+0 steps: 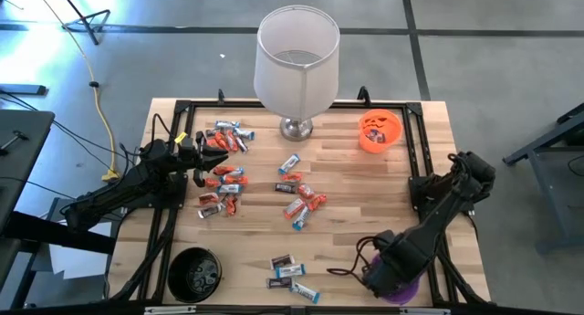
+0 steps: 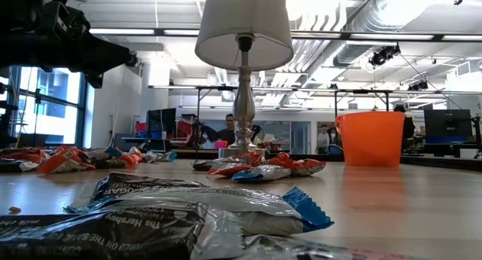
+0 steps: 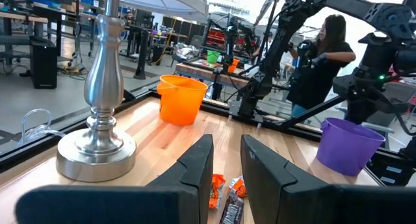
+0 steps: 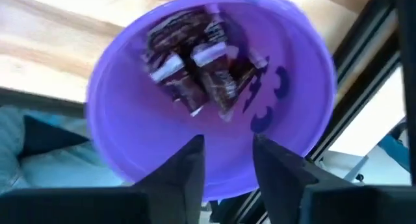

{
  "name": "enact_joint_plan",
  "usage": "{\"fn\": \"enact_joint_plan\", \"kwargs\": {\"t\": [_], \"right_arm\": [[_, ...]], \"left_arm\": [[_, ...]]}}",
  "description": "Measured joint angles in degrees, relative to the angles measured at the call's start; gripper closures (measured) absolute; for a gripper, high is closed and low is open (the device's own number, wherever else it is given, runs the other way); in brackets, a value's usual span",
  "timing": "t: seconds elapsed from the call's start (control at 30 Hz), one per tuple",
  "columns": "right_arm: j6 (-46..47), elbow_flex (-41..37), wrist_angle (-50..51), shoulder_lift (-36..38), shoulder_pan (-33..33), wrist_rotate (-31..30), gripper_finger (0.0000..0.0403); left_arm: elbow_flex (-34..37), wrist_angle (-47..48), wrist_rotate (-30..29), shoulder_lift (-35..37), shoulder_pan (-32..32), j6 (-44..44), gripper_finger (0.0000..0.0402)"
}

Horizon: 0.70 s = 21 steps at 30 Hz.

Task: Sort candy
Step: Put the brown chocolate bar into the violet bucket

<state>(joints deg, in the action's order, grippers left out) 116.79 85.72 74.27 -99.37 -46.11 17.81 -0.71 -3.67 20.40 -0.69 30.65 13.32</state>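
The right gripper (image 4: 224, 162) is held directly over the purple bowl (image 4: 130, 152) at the near right corner of the table (image 1: 429, 160). Its jaws are parted with nothing between them; several dark brown candies (image 4: 195, 68) are seen lying in the bowl below.

The left gripper (image 1: 203, 160) is parked at the left-side candy pile (image 1: 224, 173), well above the wood. Its jaws are seen with a narrow gap in the left wrist view, nothing gripped; orange and dark wrappers (image 3: 224, 195) lie just beyond the fingertips.

Remaining candy is spread in three loose groups: the left pile, a middle cluster (image 1: 301, 198) and a few bars near the front edge (image 1: 290, 277). The orange bowl (image 1: 380, 131) sits at the far right, holding some candy; the black bowl (image 1: 194, 274) sits at the near left. A lamp (image 1: 297, 64) stands at the far middle.

Risks, as judged:
- The purple bowl could be clipped or dragged if the right arm is swung out before it is lifted clear of the rim.
- Overlapping wrappers in the left pile could be picked two at a time, so colours get mixed.
- The lamp base could be knocked on a reach towards the orange bowl.
- Slick wrappers could be pinched by an edge and dropped in transit.
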Motion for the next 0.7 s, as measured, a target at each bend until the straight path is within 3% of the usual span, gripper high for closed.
{"fn": "enact_joint_plan", "kwargs": {"t": [0.2,0.37,0.53,0.7], "right_arm": [[-2.93,0.03,-2.88,0.14,3.53,-0.64,0.0266],[-11.39,0.1,-5.94,0.42,9.15,-6.05,0.0265],[-24.62,0.1,-11.82,0.42,16.04,-12.72,0.0265],[-43.88,0.1,-21.09,0.42,22.3,-20.6,0.0265]], "left_arm": [[0.0,-0.01,0.0,0.0,0.0,0.0,0.0337],[0.01,-0.01,0.0,0.0,0.01,0.0,0.0337],[0.0,0.01,0.0,-0.02,0.0,0.0,0.0337],[0.0,-0.01,0.0,0.0,0.02,0.0,0.0337]]}}
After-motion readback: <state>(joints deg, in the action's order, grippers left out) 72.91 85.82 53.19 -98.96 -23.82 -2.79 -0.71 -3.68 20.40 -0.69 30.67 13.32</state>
